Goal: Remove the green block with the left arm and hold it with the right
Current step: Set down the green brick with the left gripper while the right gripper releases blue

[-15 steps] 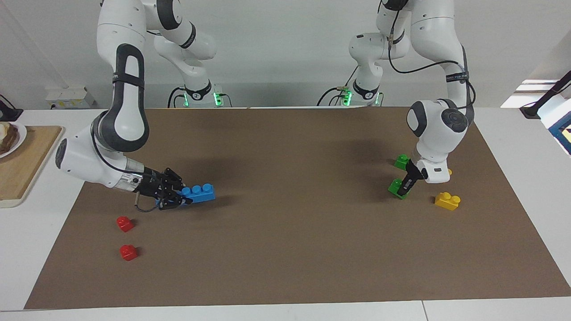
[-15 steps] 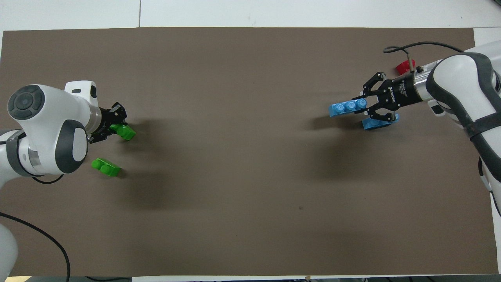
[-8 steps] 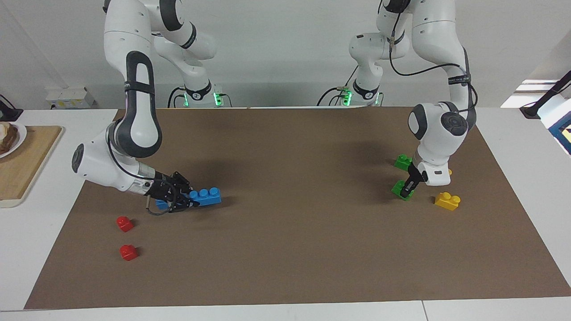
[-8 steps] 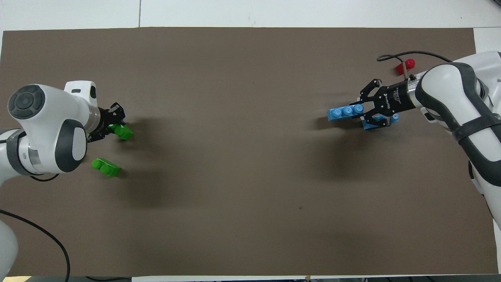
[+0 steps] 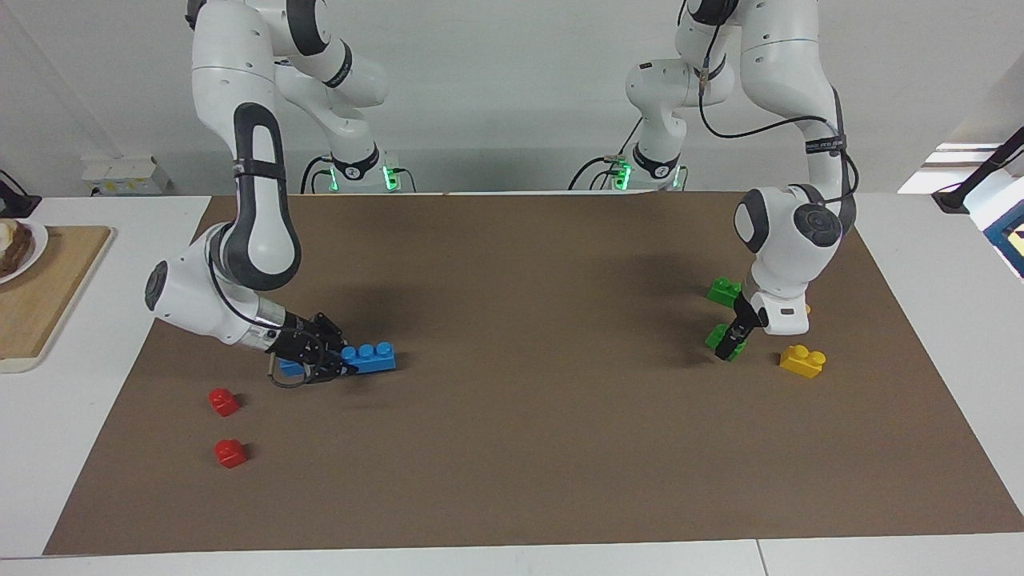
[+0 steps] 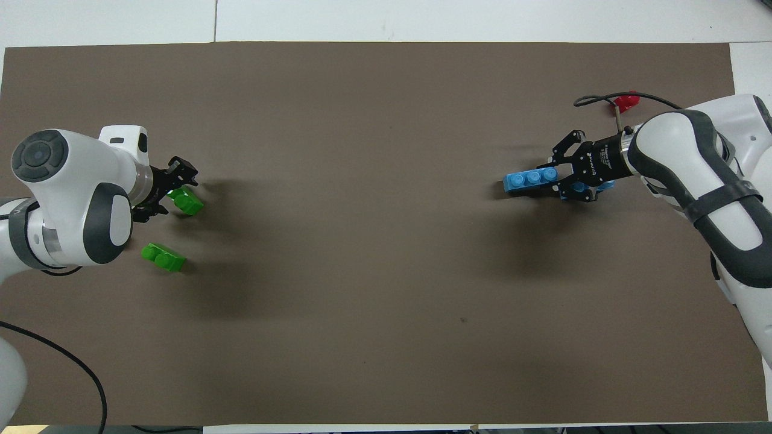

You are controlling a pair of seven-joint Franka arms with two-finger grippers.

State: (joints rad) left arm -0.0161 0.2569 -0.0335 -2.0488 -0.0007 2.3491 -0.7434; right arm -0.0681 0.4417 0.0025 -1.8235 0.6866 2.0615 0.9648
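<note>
White wall (image 5: 496, 96), plain, evenly lit. White table (image 5: 920, 240) with a brown mat (image 5: 544, 320) over most of it. Out past my right claw (image 5: 340, 370), at that end of the table: wooden board (image 5: 40, 296), with a plate (image 5: 20, 248) on its wall-side corner. White box (image 5: 124, 176) against the wall there. Off my left claw (image 5: 730, 348): bright patch (image 5: 960, 160), window or not I can't tell.

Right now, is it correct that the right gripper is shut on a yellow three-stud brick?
Not quite: the right gripper is shut on a blue three-stud brick, not a yellow one, as the facing view shows.
</note>
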